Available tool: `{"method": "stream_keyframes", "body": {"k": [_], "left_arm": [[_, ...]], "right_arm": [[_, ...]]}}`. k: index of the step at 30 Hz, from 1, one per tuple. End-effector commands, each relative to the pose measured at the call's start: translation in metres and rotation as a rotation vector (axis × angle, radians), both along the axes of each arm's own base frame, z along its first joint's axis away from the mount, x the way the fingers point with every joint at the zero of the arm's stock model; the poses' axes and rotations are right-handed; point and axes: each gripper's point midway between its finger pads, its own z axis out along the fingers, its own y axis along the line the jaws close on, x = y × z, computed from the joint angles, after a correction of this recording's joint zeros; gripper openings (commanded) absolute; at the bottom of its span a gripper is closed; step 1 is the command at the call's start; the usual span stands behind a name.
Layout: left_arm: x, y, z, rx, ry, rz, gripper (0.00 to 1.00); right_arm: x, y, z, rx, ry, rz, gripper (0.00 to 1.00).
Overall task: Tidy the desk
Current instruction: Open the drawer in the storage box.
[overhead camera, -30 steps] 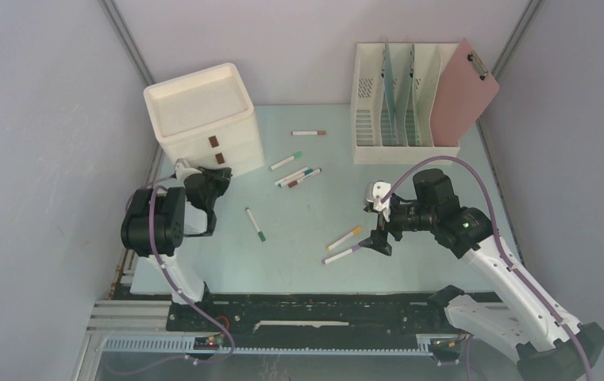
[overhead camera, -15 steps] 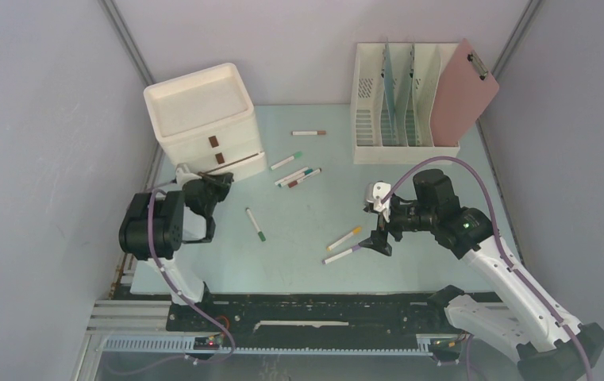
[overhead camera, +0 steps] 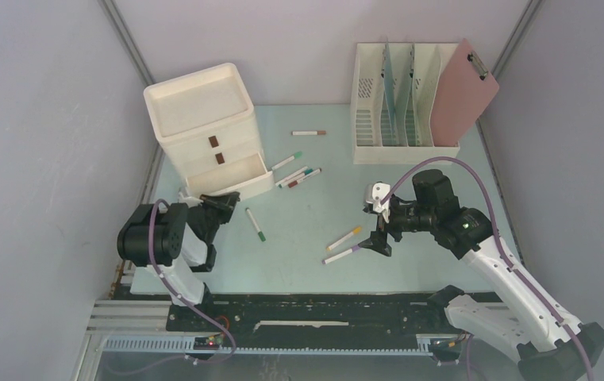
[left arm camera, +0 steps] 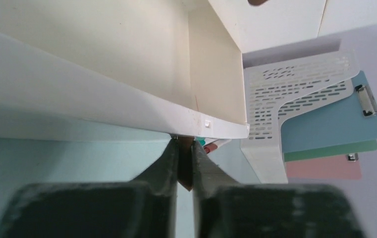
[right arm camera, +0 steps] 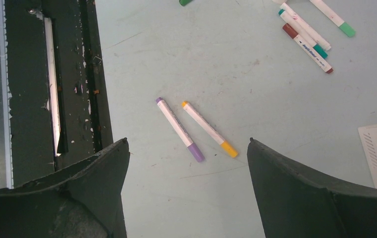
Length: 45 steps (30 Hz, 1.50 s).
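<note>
Your left gripper (overhead camera: 225, 198) is at the front of the drawer unit (overhead camera: 203, 111), jaws pinched tight on the brown handle (left arm camera: 186, 166) of its open bottom drawer (overhead camera: 235, 176). Your right gripper (right arm camera: 186, 144), well right of the unit, hangs with jaws wide over a purple marker (right arm camera: 180, 129) and a yellow marker (right arm camera: 209, 129). The desk (overhead camera: 409, 274) carries the unit at its far-left corner.
</note>
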Motion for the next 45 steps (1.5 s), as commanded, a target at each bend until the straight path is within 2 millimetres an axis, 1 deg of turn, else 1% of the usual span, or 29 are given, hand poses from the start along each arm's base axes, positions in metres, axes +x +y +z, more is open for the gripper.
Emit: {"method": "stream_keyframes", "body": {"k": [1, 2, 3, 4, 7, 8, 9, 14, 15, 16, 18, 21, 25, 28, 31, 33, 35, 36, 42, 43, 44, 45], "left_arm": [[-0.011, 0.0, 0.003, 0.012, -0.007, 0.011, 0.24], [-0.014, -0.009, 0.002, 0.011, -0.001, -0.013, 0.41], [-0.016, -0.011, 0.001, 0.012, 0.002, -0.019, 0.56], [-0.018, -0.012, 0.002, 0.015, 0.002, -0.023, 0.63], [-0.025, -0.014, 0.005, 0.033, -0.009, -0.029, 0.75], [-0.028, -0.014, 0.007, 0.039, -0.013, -0.03, 0.91], [-0.03, -0.014, 0.008, 0.049, -0.015, -0.031, 0.99], [-0.043, -0.011, 0.014, 0.126, -0.03, -0.022, 1.0], [-0.045, -0.01, 0.017, 0.149, -0.041, -0.02, 1.0], [-0.047, -0.01, 0.015, 0.174, -0.024, -0.018, 1.0], [-0.051, -0.01, 0.026, 0.228, -0.053, -0.01, 1.0], [-0.062, -0.007, 0.029, 0.325, -0.041, 0.011, 1.0], [-0.071, 0.006, 0.059, 0.433, -0.088, 0.064, 1.0], [-0.079, 0.02, 0.078, 0.456, -0.114, 0.13, 1.0], [-0.087, 0.028, 0.086, 0.432, -0.125, 0.181, 1.0], [-0.091, 0.019, 0.094, 0.406, -0.173, 0.136, 1.0], [-0.093, 0.004, 0.102, 0.361, -0.208, 0.067, 1.0], [-0.094, -0.004, 0.103, 0.348, -0.208, 0.023, 1.0], [-0.101, -0.039, 0.1, 0.344, -0.118, -0.203, 1.0], [-0.102, -0.045, 0.1, 0.35, -0.115, -0.24, 0.99], [-0.103, -0.05, 0.099, 0.357, -0.112, -0.278, 0.95], [-0.104, -0.053, 0.097, 0.37, -0.099, -0.305, 0.94]], "right_arm": [[0.002, 0.003, 0.017, 0.017, -0.055, 0.015, 0.96], [0.003, 0.003, 0.016, 0.016, -0.055, 0.014, 0.95], [0.002, 0.003, 0.016, 0.014, -0.052, 0.014, 0.95], [0.003, 0.003, 0.016, 0.015, -0.055, 0.015, 0.96], [0.004, 0.003, 0.015, 0.013, -0.053, 0.013, 0.96], [0.004, 0.003, 0.015, 0.012, -0.053, 0.012, 0.95], [0.004, 0.002, 0.015, 0.011, -0.054, 0.011, 0.96], [0.006, 0.0, 0.015, 0.008, -0.054, 0.0, 0.96], [0.007, 0.0, 0.014, 0.007, -0.055, -0.004, 0.96], [0.008, -0.001, 0.015, 0.006, -0.057, -0.008, 0.96], [0.01, -0.004, 0.015, 0.002, -0.065, -0.018, 0.95], [0.014, -0.01, 0.018, 0.004, -0.082, -0.045, 0.96], [0.02, -0.021, 0.025, 0.023, -0.098, -0.091, 0.96], [0.024, -0.029, 0.028, 0.039, -0.098, -0.123, 0.96], [0.026, -0.035, 0.032, 0.066, -0.09, -0.143, 0.96], [0.026, -0.038, 0.034, 0.084, -0.079, -0.15, 0.96], [0.028, -0.043, 0.037, 0.1, -0.074, -0.165, 0.96], [0.029, -0.044, 0.037, 0.106, -0.071, -0.172, 0.96], [0.034, -0.052, 0.036, 0.111, -0.057, -0.201, 0.96], [0.035, -0.052, 0.035, 0.107, -0.056, -0.204, 0.96], [0.036, -0.053, 0.033, 0.103, -0.053, -0.206, 0.96], [0.037, -0.053, 0.032, 0.097, -0.052, -0.208, 0.96]]}}
